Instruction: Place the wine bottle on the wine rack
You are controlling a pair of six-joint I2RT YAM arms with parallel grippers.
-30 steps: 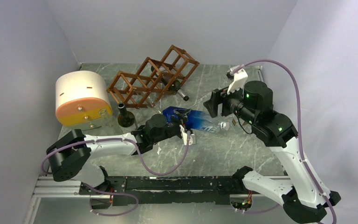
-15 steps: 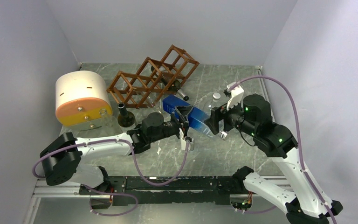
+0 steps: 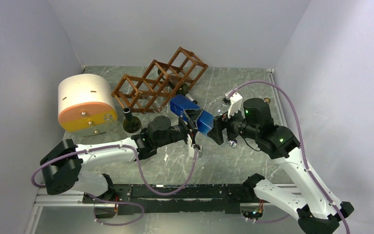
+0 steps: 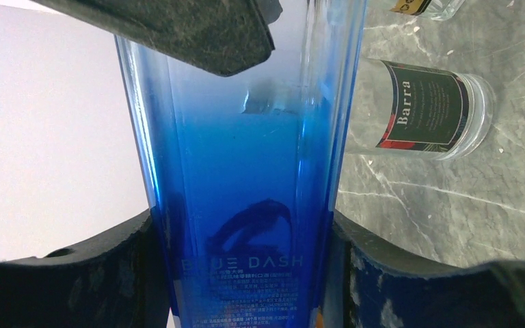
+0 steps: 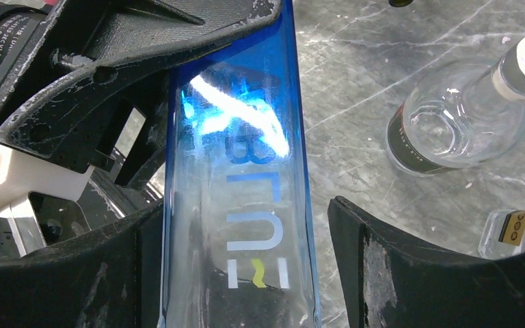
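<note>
Blue-tinted glass, smooth and flat-sided, is what makes this moment risky: the wine bottle [image 3: 189, 111] hangs mid-scene, apparently clear of the bench [image 3: 233, 161], just near and right of the wine rack [image 3: 161, 80], with an arm at each end. The left claw [image 3: 193, 127] is closed on it, a finger flush against each side. The right claw [image 3: 217, 130] straddles the clearer end with its jaws wide. Its wrist view shows a dark sliver between one finger and the glass, so I cannot tell whether it bears on the bottle at all. If the left claw lets go before the right one truly bites, the bottle would likely slide out and drop, perhaps onto the clear bottle [image 5: 451, 123] standing on the bench beside it. If both arms pull at once, the glass could twist in the grip. Farther out, the rack looks light and sits askew, so a nudge from the bottle's end could shove it rather than seat the bottle. A dark bottle [image 3: 189, 97] lying at the rack's near right corner could also be knocked. The cream-and-orange cylinder [image 3: 85, 102] on the left is well apart and unlikely to matter.
</note>
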